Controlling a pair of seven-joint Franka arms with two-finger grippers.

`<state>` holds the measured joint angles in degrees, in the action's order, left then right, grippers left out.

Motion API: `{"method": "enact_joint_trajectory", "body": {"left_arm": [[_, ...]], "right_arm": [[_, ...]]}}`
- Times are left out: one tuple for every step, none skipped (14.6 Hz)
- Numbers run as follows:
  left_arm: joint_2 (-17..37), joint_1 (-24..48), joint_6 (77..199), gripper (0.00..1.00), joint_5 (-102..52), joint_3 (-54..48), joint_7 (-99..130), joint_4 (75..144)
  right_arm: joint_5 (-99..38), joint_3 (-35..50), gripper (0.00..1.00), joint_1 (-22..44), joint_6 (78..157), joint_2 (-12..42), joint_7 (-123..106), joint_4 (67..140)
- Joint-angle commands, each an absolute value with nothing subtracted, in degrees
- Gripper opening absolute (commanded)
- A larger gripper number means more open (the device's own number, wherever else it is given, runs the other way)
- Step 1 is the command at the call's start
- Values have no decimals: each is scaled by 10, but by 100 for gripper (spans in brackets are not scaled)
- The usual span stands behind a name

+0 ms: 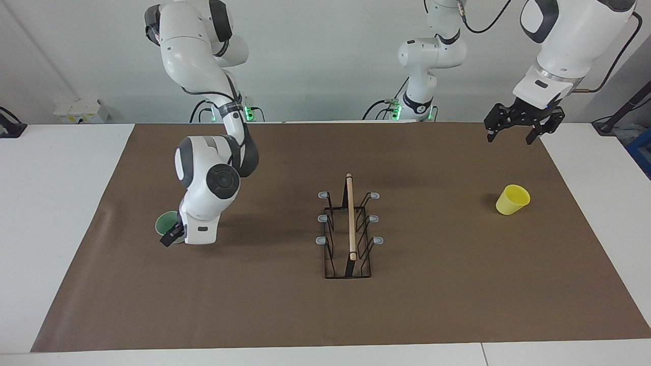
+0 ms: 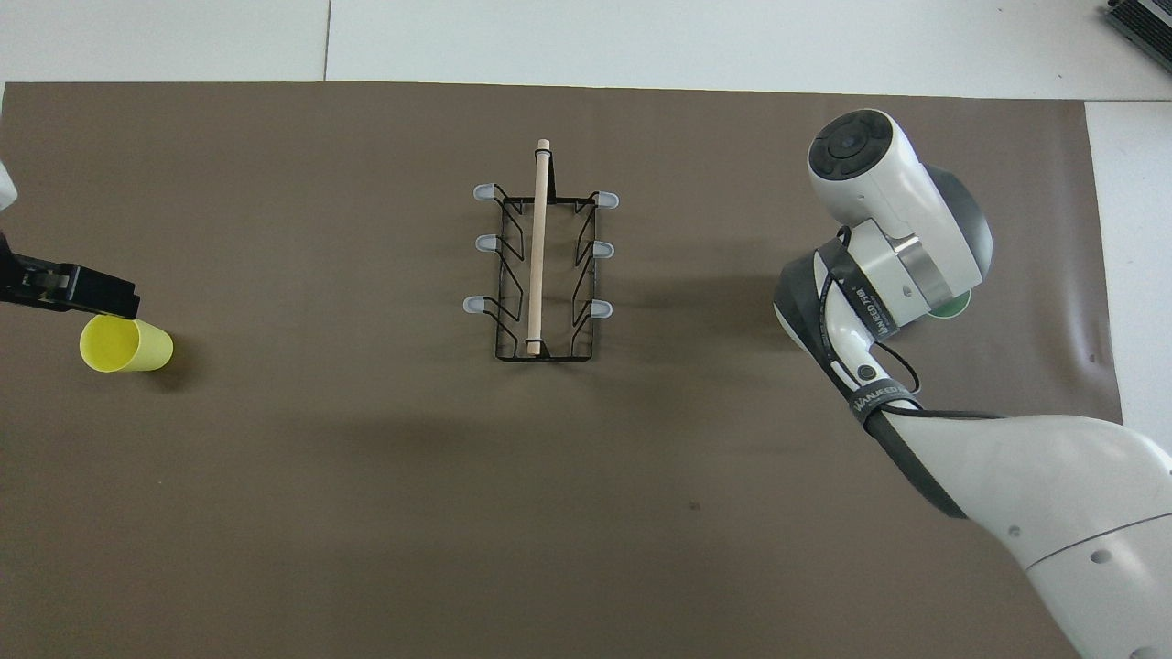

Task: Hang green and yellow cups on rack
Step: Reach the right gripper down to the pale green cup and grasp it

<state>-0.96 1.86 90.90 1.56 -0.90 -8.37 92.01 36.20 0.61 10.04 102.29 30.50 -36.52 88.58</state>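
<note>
A mat [image 1: 285, 315] covered most of the tabletop [image 1: 56, 203]. The rack [image 1: 349, 239] stood mid-mat, its rod handle running toward and away from the robots. One cup [image 1: 164, 222] sat toward the right arm's end, with the right end effector [image 1: 173, 237] down beside it (contact could not be judged). The other cup [image 1: 512, 199] stood upright toward the left arm's end, well apart from the rack; the left end effector [image 1: 524, 124] hung over the mat's corner there.

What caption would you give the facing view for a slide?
Right gripper down at the green cup; left gripper waits, open, above the mat; yellow cup and rack untouched.
</note>
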Motion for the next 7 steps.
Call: {"method": "enact_joint_trajectory", "body": {"left_arm": [[-12, 17, 898, 100, 25, -11, -77, 917], [-12, 17, 898, 100, 25, -11, -77, 917], [-12, 17, 898, 100, 25, -11, -77, 917], [-12, 17, 898, 100, 25, -11, -77, 917], [-12, 17, 898, 100, 25, -11, -77, 917], [-12, 17, 898, 100, 25, -11, -77, 917], [-12, 17, 898, 100, 25, -11, -77, 917]], "right_arm": [[417, 10, 100, 112, 1060, 295, -403, 938], [427, 10, 100, 110, 1069, 295, -411, 946], [437, 10, 100, 109, 1073, 296, -428, 951], [443, 10, 100, 110, 1074, 298, -436, 951], [455, 10, 100, 111, 1075, 301, -445, 953], [475, 10, 100, 110, 1077, 304, -457, 957], [491, 10, 100, 110, 1084, 305, -460, 968]]}}
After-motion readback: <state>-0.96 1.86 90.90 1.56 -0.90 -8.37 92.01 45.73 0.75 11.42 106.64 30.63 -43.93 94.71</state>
